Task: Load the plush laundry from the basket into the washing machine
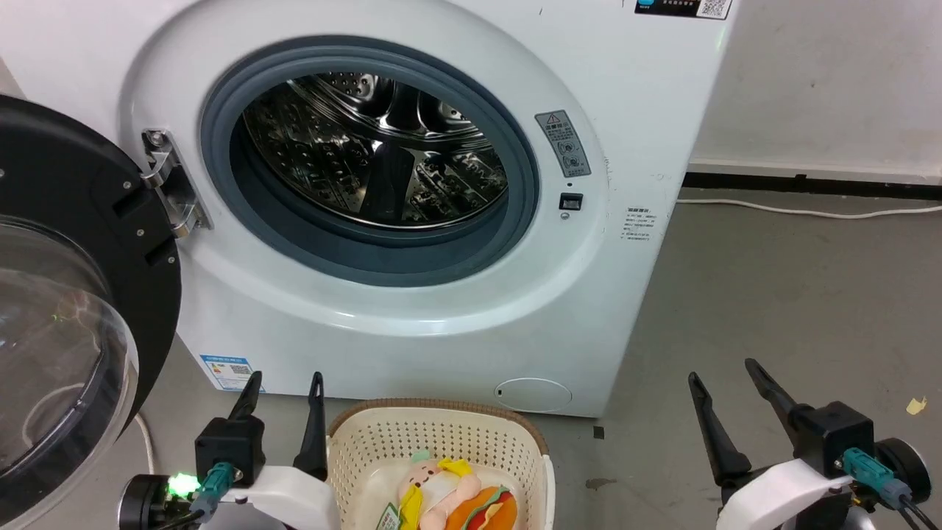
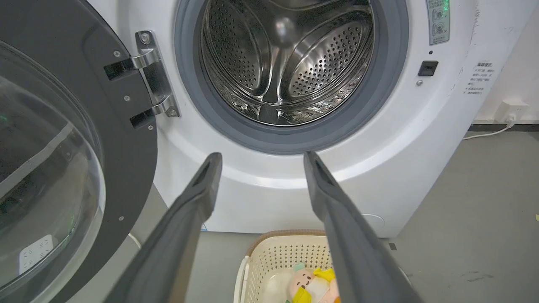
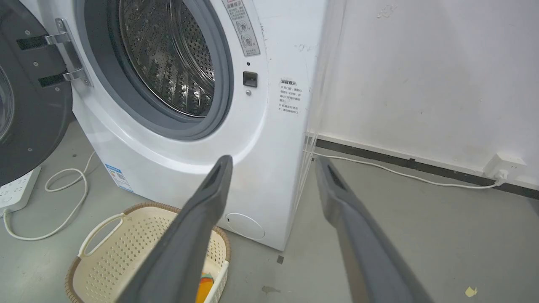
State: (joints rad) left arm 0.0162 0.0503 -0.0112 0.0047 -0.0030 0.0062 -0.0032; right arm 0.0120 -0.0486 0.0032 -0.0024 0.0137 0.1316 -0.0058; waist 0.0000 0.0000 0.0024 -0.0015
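- Left claw (image 1: 285, 377) and right claw (image 1: 721, 368) were both spread apart, empty.
- Plush laundry (image 1: 441, 497) lay in basket (image 1: 412, 442) on floor (image 1: 773, 294), before washing machine (image 1: 412, 316); door (image 1: 88, 191) stood open.

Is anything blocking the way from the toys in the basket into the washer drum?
Nothing visible does. The door is swung open to the left, the drum looks empty, and the plush toys lie uncovered in the basket on the floor before the washing machine.
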